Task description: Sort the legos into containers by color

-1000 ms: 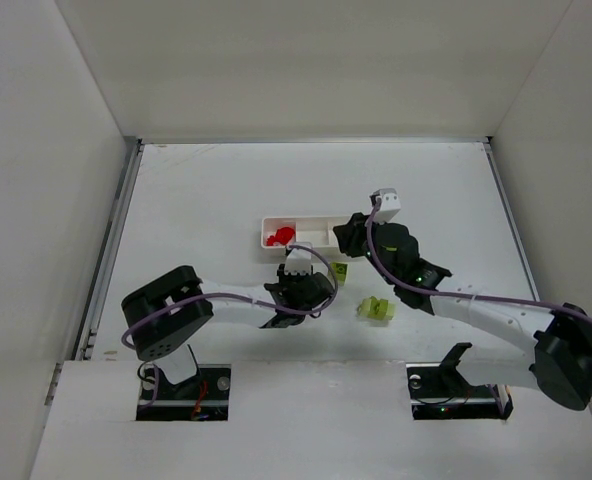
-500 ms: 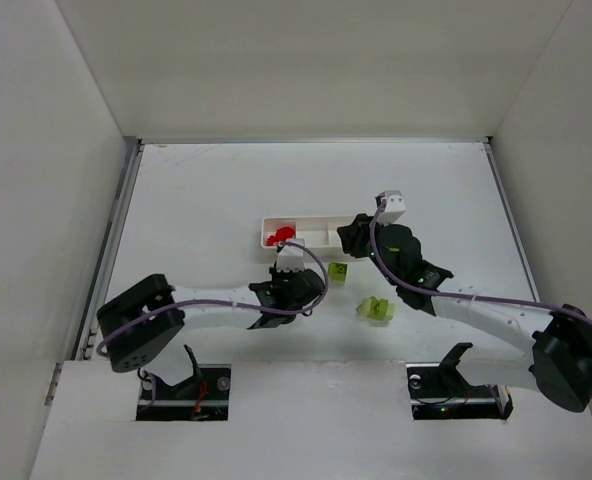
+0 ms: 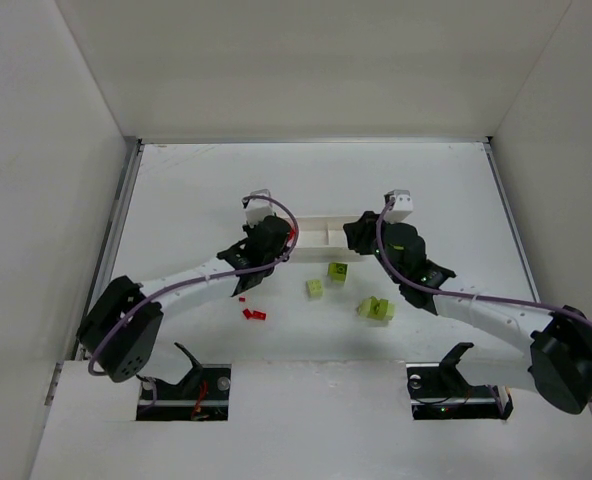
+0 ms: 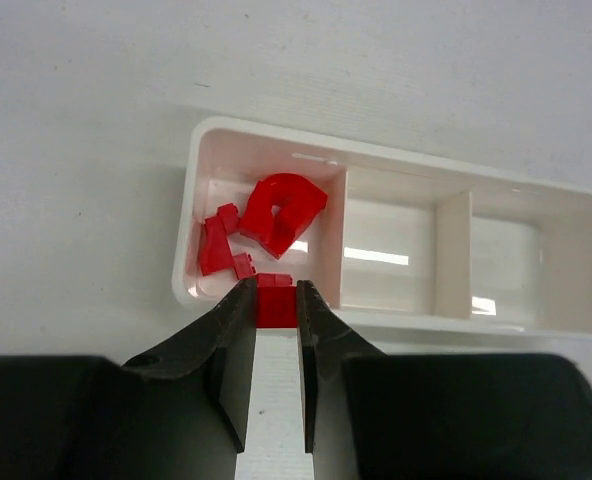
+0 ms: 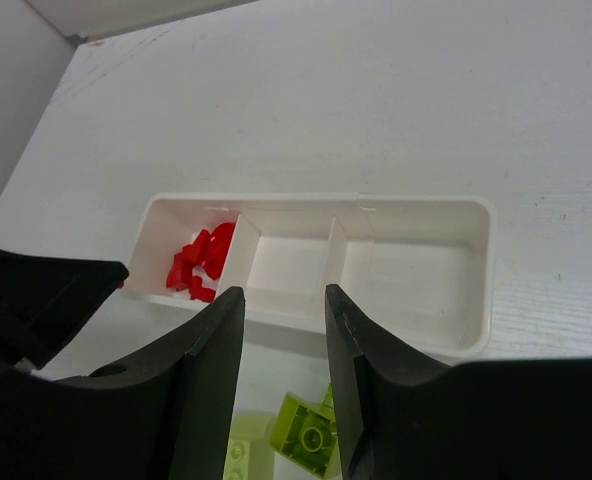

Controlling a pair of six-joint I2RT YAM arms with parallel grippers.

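Note:
The long white tray (image 4: 190, 190) has three containers, and several red legos (image 4: 279, 208) lie in the left one. My left gripper (image 4: 275, 292) is shut on a small red lego (image 4: 276, 306), just in front of that container's near wall. From above, the left gripper (image 3: 272, 240) covers the tray's left end (image 3: 321, 233). My right gripper (image 5: 279, 312) hangs open with nothing between its fingers, near the middle container (image 5: 288, 262), above a yellow-green lego (image 5: 306, 438). Yellow-green legos (image 3: 337, 271) (image 3: 315, 288) (image 3: 377, 309) and three red legos (image 3: 254, 315) lie on the table.
The middle and right containers (image 5: 421, 262) hold nothing. White walls enclose the table (image 3: 196, 190) on the left, right and back. The right arm (image 3: 476, 305) stretches across the table's near right part.
The left gripper has swung from the table's middle up and left to the tray's left end, shut on a red lego. The right gripper has opened a little wider.

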